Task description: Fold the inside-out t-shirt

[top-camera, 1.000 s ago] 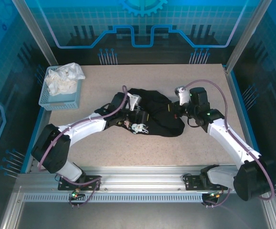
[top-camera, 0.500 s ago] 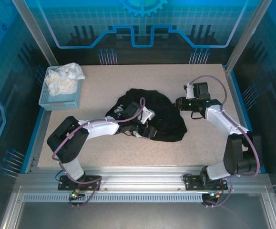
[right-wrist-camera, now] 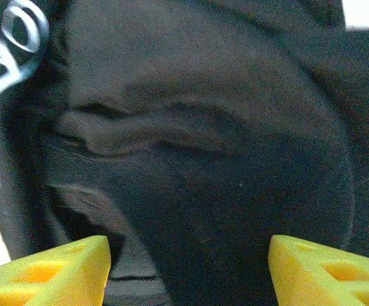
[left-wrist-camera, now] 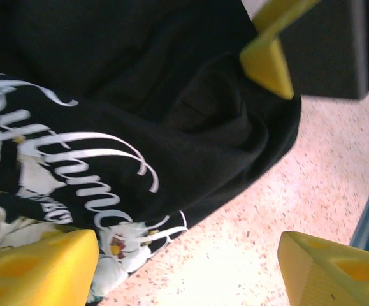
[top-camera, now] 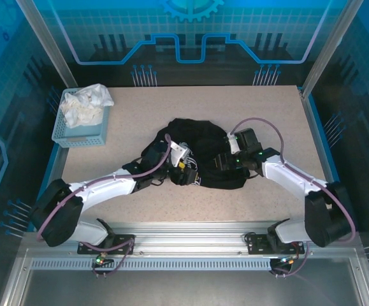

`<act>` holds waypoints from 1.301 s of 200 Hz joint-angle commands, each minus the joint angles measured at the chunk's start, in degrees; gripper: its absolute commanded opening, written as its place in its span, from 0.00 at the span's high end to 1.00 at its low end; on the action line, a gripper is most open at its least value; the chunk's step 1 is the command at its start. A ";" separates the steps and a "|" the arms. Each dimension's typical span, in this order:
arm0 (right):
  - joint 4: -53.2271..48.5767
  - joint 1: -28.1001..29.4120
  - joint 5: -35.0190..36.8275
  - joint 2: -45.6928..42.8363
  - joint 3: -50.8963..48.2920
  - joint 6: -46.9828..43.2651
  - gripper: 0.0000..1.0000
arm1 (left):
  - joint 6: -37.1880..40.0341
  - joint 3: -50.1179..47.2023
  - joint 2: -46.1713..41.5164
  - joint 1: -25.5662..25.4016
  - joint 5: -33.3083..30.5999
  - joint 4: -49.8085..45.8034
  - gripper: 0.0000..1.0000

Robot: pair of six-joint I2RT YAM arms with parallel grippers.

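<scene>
As our left jaws and right jaws both stand apart, we see the inside-out t-shirt [top-camera: 203, 135] bunched ahead of each, on the desk [top-camera: 139, 105].

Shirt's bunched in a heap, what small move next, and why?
Probably lower the right gripper and close on the crease beneath it: the t-shirt lies bunched, and both that and the left gripper are open, holding nothing.
</scene>
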 commanded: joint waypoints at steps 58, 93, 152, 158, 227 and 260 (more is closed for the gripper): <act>-0.85 -1.05 4.14 -3.19 5.62 -2.85 0.87 | 2.24 3.53 0.18 0.55 -3.81 3.41 0.23; -0.60 -2.03 -2.99 -7.05 8.39 -3.41 0.94 | 8.29 9.73 4.23 0.49 -3.81 4.20 0.22; -1.00 -3.56 -9.03 -7.72 13.12 -2.05 0.96 | 15.54 23.39 16.87 0.62 -0.75 -1.00 0.23; -0.93 -3.63 -9.47 -7.83 13.12 -2.05 0.95 | 15.78 24.35 18.02 0.79 -0.66 -1.00 0.25; -1.16 -5.17 -10.98 -7.99 12.26 -2.58 0.95 | 12.81 35.35 27.32 2.40 5.35 0.13 0.58; -4.51 -6.35 -13.41 -4.11 19.96 -5.73 0.95 | 10.91 42.92 29.00 2.44 9.19 0.23 0.65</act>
